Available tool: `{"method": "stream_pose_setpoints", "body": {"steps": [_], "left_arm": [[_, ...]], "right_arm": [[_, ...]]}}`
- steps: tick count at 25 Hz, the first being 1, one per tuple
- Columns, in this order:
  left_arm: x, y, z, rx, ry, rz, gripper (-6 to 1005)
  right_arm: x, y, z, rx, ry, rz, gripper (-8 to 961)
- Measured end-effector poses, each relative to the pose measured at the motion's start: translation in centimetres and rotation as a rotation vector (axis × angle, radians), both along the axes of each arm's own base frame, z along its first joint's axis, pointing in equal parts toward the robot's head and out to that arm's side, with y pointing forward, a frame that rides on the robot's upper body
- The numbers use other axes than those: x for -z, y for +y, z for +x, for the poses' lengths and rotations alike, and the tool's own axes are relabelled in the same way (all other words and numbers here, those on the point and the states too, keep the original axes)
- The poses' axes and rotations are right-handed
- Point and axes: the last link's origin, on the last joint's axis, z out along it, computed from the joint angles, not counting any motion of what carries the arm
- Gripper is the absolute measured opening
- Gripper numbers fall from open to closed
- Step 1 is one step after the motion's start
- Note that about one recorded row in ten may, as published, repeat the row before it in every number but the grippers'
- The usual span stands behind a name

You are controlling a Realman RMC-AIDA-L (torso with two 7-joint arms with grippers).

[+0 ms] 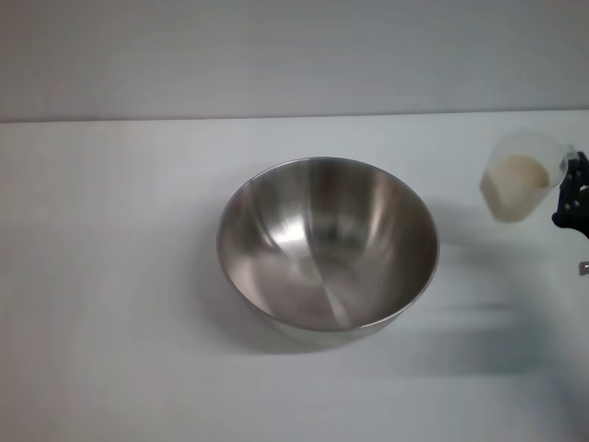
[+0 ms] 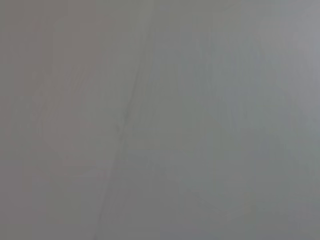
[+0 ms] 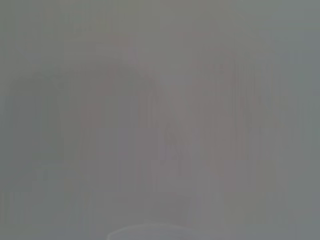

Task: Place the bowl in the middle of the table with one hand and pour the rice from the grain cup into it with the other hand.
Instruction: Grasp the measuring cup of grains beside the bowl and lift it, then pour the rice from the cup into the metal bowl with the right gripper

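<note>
The steel bowl [image 1: 327,244] stands upright and empty in the middle of the white table [image 1: 110,276]. The clear grain cup [image 1: 520,175], about half full of pale rice [image 1: 515,180], is at the right edge of the head view, to the right of the bowl and apart from it. My right gripper [image 1: 571,195] shows only as a black part at the cup's right side, gripping it. The cup leans slightly and its shadow falls on the table beside it. The right wrist view shows only a faint pale curved edge [image 3: 150,232]. My left gripper is out of view.
The table's far edge [image 1: 294,118] meets a plain grey wall. A soft shadow of the right arm [image 1: 479,322] lies on the table right of the bowl. The left wrist view shows only a plain grey surface.
</note>
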Motion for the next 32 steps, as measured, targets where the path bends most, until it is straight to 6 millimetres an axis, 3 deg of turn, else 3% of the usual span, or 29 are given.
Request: {"method": "stream_pose_setpoints", "body": {"steps": [10,19,32], "left_arm": [[0.6,-0.1,-0.1,-0.003,0.008,-0.025,167],[0.8,-0.1,0.1,0.002,0.01,-0.036,168],[1.1,-0.1,0.3,0.009,0.009,-0.049,169]], "right_arm": [[-0.9,1.2,-2.8,-0.144,0.007,0.056,9],[-0.1,2.3,-5.3,-0.264,-0.1,0.023,11],[0.2,2.5,-7.1,-0.376,-0.237,0.05,11]]}}
